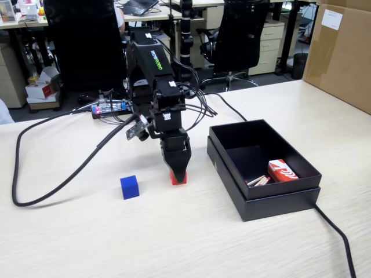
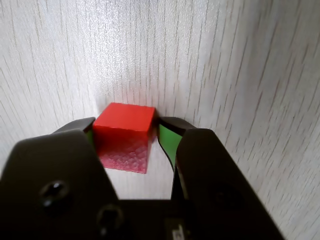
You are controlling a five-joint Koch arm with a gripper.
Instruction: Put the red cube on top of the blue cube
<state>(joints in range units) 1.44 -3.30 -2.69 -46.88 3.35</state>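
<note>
Pale woodgrain table (image 1: 243, 243) carries the red cube (image 2: 124, 136) between the gripper (image 2: 125, 131)'s nearly closed jaws; squeeze squarely before lifting toward the blue cube (image 1: 130, 187).

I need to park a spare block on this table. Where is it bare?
Free: the near tabletop in front of the blue cube, and the far right corner behind the black box. Crowded: around the pincer straddling the red cube, and along the cable on the left.
</note>
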